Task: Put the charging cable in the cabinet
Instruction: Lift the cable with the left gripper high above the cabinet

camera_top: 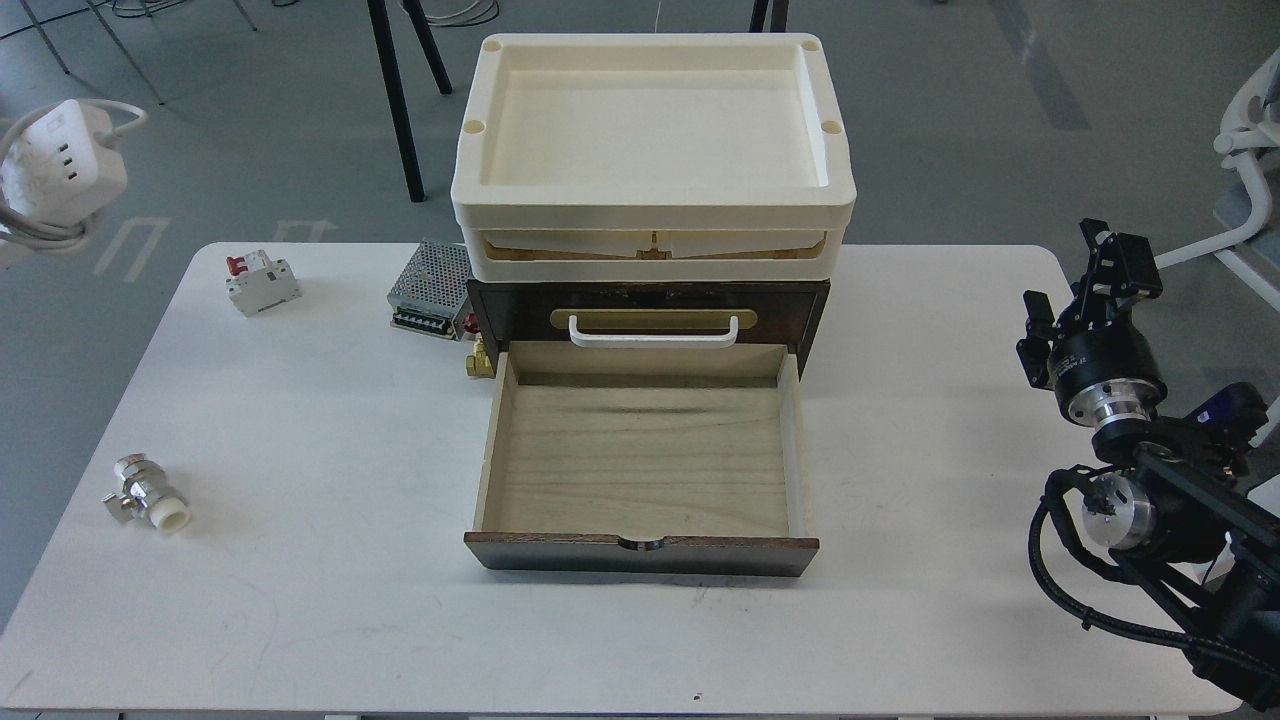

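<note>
The charging cable (60,165), a white power strip with USB ports and a coiled white cord, hangs in the air at the far upper left, beyond the table's left edge. My left gripper is out of view, so what holds the strip is hidden. The cabinet (648,300) stands at the table's back centre. Its light wood drawer (640,460) is pulled open towards me and is empty. My right gripper (1112,255) sits at the right table edge, far from the drawer, dark and open, its fingers pointing to the back.
Cream trays (650,215) are stacked on the cabinet. A perforated power supply box (430,290) and a brass fitting (480,360) sit left of it. A white circuit breaker (260,282) is at the back left, and a small valve (148,495) at the front left.
</note>
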Robot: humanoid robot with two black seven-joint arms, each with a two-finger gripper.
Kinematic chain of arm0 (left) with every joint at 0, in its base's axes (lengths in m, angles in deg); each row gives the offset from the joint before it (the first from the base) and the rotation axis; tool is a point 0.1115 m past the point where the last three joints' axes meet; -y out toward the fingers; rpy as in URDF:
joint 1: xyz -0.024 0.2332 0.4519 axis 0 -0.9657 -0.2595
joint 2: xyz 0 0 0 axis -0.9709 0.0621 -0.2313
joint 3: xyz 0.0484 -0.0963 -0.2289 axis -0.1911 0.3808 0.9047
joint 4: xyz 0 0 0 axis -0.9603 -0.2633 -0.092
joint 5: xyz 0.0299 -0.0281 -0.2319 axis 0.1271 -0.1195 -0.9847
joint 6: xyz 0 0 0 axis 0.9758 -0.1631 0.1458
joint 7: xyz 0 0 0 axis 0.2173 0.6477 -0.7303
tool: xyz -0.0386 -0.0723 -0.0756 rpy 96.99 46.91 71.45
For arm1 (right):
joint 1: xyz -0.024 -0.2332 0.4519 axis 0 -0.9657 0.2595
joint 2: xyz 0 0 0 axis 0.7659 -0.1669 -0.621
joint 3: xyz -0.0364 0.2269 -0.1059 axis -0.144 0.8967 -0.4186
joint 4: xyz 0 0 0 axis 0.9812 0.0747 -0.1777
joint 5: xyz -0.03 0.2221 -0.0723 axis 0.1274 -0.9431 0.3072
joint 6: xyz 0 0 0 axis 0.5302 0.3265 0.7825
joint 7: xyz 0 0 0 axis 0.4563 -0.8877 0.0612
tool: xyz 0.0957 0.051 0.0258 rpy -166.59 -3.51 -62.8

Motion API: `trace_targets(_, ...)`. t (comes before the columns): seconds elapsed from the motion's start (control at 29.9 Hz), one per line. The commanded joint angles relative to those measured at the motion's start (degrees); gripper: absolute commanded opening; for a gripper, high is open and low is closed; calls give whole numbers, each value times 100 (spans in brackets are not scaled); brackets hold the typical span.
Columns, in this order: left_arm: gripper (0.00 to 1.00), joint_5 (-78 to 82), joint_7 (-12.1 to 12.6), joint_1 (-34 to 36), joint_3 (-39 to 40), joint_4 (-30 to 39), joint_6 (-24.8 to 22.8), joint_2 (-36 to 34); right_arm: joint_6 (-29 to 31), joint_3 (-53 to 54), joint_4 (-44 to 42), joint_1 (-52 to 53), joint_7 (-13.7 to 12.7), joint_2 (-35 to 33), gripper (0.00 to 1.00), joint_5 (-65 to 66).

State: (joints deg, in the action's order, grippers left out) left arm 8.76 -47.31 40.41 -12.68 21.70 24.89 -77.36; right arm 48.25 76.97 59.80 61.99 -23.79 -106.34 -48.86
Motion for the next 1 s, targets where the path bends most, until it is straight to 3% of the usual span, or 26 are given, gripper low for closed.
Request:
trace_targets(0.0, 1, -2, 0, 277, 2, 103, -536, -117, 0, -3, 1, 0, 0, 2, 99, 1)
trace_targets(0.23, 2, 7, 0, 970, -7, 445, -1063, -433, 0, -3, 1, 0, 0, 2, 99, 1)
trace_targets(0.37, 3, 7, 0, 1533, -7, 848, -1087, -697, 0, -3, 1, 0, 0, 2, 99, 1)
trace_targets(0.47, 3, 42, 0, 1797, -16, 1611, -1087, -1021, 0, -3, 1, 0, 0, 2, 99, 1)
trace_targets(0.64, 3, 68, 0, 1991, 2, 3474, -1087, -1856, 0, -3, 1, 0, 0, 11, 99, 1)
trace_targets(0.77, 2, 296, 0, 2035, 2, 4916, -538, -2226, 0, -3, 1, 0, 0, 2, 99, 1)
trace_targets(0.97, 2, 806, 0, 2263, 178, 5815, -273, -2280, 0, -3, 1, 0, 0, 11, 99, 1)
